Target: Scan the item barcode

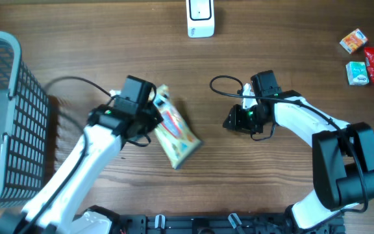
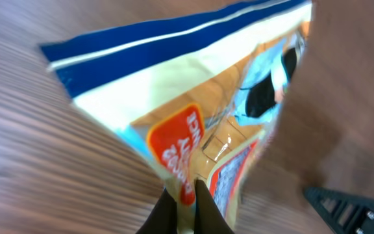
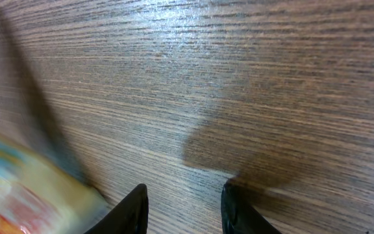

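Left gripper (image 2: 186,205) pinching snack bag (image 1: 177,133) at its far-left edge, right gripper (image 3: 184,207) part spread over bare table (image 1: 271,188) right of it, basket (image 1: 24,110) lining left edge

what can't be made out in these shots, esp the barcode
- Barcode: none shows on the snack bag; overhead too small, left wrist view blurred.
- Left gripper: pinches the bag; mostly cut off by the bottom edge.
- Right gripper: only fingertips show, bottom edge.
- White device: cut off by the top edge.
- Basket: cut off at the left edge.
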`<state>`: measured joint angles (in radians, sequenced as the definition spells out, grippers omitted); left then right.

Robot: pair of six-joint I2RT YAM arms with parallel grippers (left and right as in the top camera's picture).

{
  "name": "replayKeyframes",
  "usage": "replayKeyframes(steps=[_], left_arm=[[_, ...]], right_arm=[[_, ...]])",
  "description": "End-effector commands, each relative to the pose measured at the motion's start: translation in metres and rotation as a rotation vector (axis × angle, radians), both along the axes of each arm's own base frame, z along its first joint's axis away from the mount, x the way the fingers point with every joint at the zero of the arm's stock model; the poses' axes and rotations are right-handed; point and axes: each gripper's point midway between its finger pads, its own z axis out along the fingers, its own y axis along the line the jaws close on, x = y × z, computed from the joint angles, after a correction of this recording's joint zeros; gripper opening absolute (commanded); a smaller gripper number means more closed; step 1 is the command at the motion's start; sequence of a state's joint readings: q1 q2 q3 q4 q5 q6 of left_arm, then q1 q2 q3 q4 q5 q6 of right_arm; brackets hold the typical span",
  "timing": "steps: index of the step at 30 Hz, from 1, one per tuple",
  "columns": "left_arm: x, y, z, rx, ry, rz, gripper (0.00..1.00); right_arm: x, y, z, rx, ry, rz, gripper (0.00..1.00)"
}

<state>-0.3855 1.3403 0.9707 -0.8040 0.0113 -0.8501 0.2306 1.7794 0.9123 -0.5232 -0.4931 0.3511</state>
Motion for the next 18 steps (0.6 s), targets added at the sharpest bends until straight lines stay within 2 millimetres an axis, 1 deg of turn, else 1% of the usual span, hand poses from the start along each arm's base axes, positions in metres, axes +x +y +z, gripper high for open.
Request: replayKeyframes(steps=[1,2,3,5,7,10,12,14,15,17,18], left_arm=[[0.010,0.054,0.056,0.297,-0.191,0.093,0.04],[0.005,0.073,0.065,0.409,-0.205,0.125,0.04],[0.000,0.087,0.070,0.503,-0.208,0.143,0.04],[-0.007,0.110,0.076,0.650,-0.197,0.173,0.04],[-0.010,0.123,0.081,0.745,-0.196,0.189,0.04],[-0.008,0.136,0.092,0.844,-0.223,0.218,0.04],[-0.006,0.145,0.102,0.916,-0.256,0.247,0.04],[-0.004,0.147,0.108,0.940,-0.278,0.265,0.04],[-0.002,0.144,0.106,0.916,-0.282,0.264,0.04],[0.004,0.129,0.093,0.832,-0.267,0.218,0.04],[0.010,0.113,0.081,0.778,-0.246,0.148,0.04]], right_arm=[[-0.004,-0.007,-0.014,-0.058,0.018,0.005,0.37],[-0.004,-0.007,-0.014,-0.058,0.019,0.006,0.37],[-0.004,-0.007,-0.014,-0.058,0.019,0.006,0.37],[-0.003,-0.007,-0.014,-0.057,0.016,0.006,0.37],[-0.003,-0.007,-0.014,-0.057,0.015,0.005,0.37],[-0.003,-0.007,-0.014,-0.057,0.014,0.004,0.37],[-0.003,-0.007,-0.014,-0.057,0.014,0.004,0.37],[-0.003,-0.007,-0.014,-0.057,0.014,0.004,0.37],[-0.002,-0.007,-0.014,-0.056,0.012,0.004,0.37],[-0.001,-0.006,-0.014,-0.054,0.006,0.002,0.37],[0.000,-0.006,-0.013,-0.053,0.005,-0.001,0.37]])
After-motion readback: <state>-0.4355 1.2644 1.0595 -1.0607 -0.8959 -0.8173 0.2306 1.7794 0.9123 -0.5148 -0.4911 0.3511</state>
